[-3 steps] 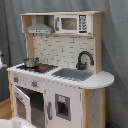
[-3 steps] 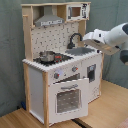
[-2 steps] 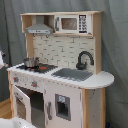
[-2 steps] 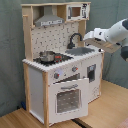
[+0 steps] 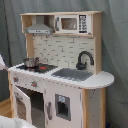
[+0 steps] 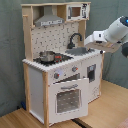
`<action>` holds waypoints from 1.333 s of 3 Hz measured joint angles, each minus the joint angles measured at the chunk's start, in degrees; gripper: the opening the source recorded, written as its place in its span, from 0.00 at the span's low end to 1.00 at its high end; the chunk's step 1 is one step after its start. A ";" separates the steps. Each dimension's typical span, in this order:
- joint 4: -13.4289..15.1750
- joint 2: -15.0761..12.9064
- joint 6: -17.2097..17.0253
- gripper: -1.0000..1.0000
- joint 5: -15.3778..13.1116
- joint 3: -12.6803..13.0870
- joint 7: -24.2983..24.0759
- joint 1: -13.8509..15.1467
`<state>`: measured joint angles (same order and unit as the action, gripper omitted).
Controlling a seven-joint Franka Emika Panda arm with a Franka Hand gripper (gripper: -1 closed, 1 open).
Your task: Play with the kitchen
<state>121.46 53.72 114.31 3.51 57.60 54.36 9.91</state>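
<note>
both exterior views: one kitchen (image 5: pixel 65 75) (image 6: pixel 60 65), one pot (image 5: pixel 31 62) (image 6: pixel 47 56).

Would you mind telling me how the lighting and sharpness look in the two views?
In the first exterior view, the kitchen is evenly lit but soft, with no glare. In the second exterior view, light is warmer, the robot arm looks bright, and the oven door stays soft-edged.

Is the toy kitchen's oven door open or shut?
Open. In both exterior views the windowed oven door swings out from the cabinet front, and the first exterior view shows the dark oven cavity beside it.
</note>
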 joint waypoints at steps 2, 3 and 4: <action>3.29 -5.56 -2.09 1.00 6.64 -0.35 5.88 -0.22; 6.47 -6.28 -4.25 1.00 11.13 -2.34 6.08 -0.26; 10.03 -6.37 -6.27 1.00 14.47 -5.29 7.14 -0.26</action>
<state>131.49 47.35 108.04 17.98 52.31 61.50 9.66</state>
